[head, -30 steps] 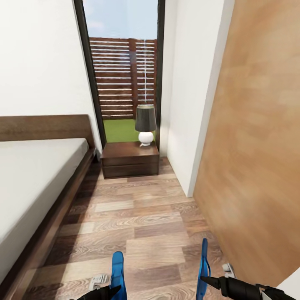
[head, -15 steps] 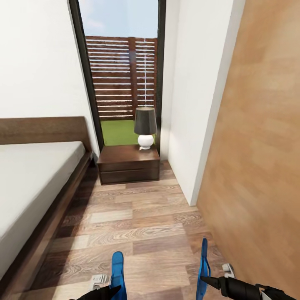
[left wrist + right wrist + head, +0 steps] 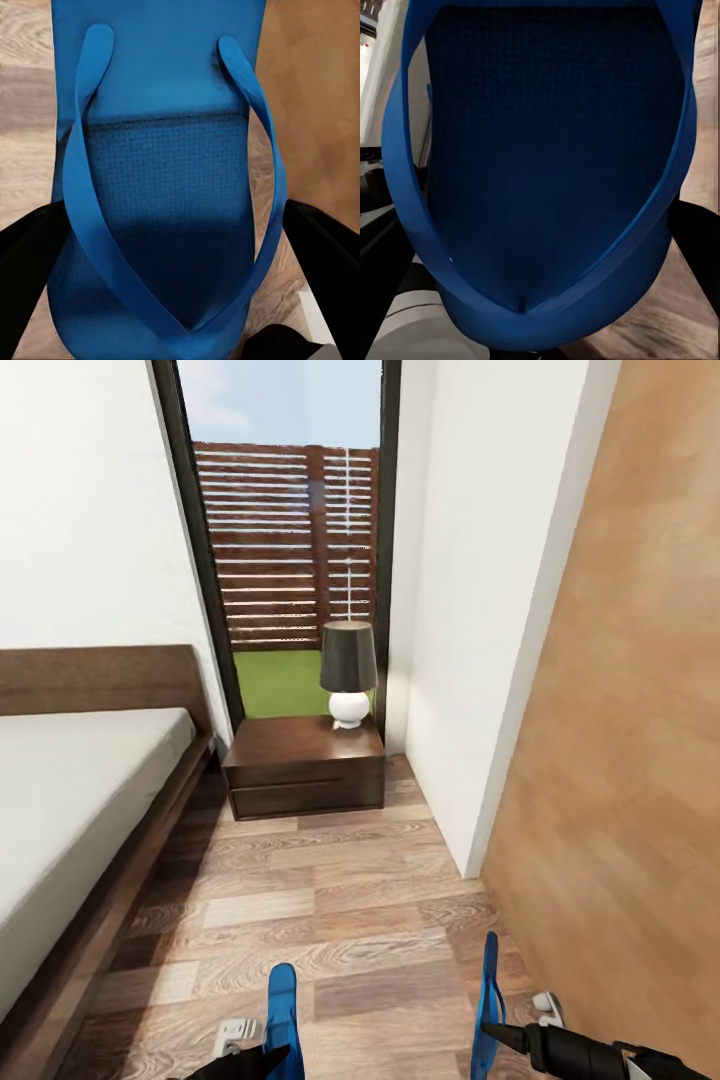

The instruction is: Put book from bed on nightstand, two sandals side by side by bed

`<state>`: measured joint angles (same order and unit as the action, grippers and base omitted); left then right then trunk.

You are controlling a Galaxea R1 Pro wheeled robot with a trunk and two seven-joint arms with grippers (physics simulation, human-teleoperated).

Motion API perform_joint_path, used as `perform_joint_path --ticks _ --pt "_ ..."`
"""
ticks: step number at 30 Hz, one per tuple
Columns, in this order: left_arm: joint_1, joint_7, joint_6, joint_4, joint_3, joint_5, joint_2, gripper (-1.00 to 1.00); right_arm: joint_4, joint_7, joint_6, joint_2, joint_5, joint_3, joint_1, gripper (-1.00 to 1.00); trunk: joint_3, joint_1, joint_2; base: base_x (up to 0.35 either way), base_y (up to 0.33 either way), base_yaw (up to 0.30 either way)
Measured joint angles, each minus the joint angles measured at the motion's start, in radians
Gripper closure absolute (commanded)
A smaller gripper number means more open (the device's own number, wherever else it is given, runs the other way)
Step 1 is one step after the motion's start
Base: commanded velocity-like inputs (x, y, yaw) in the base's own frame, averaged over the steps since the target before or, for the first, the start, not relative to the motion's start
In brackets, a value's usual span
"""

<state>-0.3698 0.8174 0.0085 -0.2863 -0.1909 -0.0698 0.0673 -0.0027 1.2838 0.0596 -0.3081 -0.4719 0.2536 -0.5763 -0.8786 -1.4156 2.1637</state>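
Observation:
Each of my grippers holds one bright blue sandal above the wood floor. My left gripper (image 3: 265, 1060) is shut on the left sandal (image 3: 283, 1015) (image 3: 165, 187), its black fingers (image 3: 30, 262) pressing the strap's two sides. The right gripper (image 3: 497, 1038) is shut on the other sandal (image 3: 489, 1000) (image 3: 547, 172), which stands on edge. The bed (image 3: 70, 800), with its grey mattress and dark frame, runs along the left. A dark-brown nightstand (image 3: 305, 760) stands beside its headboard, ahead of me. The book is out of view.
A lamp (image 3: 348, 670) with a dark shade and white base stands on the nightstand's right rear corner. Behind it is a tall dark-framed window (image 3: 290, 530). A white wall corner (image 3: 480, 690) and a brown door (image 3: 630, 740) close in the right side of the aisle.
The whole view has shifted: nightstand and lamp look nearer and the bed has slid further left, so the camera moved forward. Both sandals stay held at the same spots.

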Motion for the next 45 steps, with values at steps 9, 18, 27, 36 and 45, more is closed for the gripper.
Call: perform_joint_path --ticks 9,18,27,36,45 --pt "0.000 0.000 0.000 0.000 0.000 0.000 0.000 1.00 0.000 0.000 0.000 0.000 0.000 0.000 0.000 1.00 0.000 0.000 0.000 0.329 0.000 0.000" --pt "0.000 0.000 0.000 0.000 0.000 0.000 0.000 1.00 0.000 0.000 0.000 0.000 0.000 0.000 0.000 1.00 0.000 0.000 0.000 0.329 0.000 0.000" --pt "0.000 0.000 0.000 0.001 0.000 0.000 0.000 1.00 0.000 0.000 0.000 0.000 0.000 0.000 0.000 1.00 0.000 0.000 0.000 0.329 0.000 0.000" --pt "0.000 0.000 0.000 0.000 0.000 0.000 0.000 1.00 0.000 0.000 0.000 0.000 0.000 0.000 0.000 1.00 0.000 0.000 0.000 0.329 0.000 0.000" --pt "0.000 0.000 0.000 0.000 0.000 0.000 0.000 1.00 0.000 0.000 0.000 0.000 0.000 0.000 0.000 1.00 0.000 0.000 0.000 0.329 0.000 0.000"
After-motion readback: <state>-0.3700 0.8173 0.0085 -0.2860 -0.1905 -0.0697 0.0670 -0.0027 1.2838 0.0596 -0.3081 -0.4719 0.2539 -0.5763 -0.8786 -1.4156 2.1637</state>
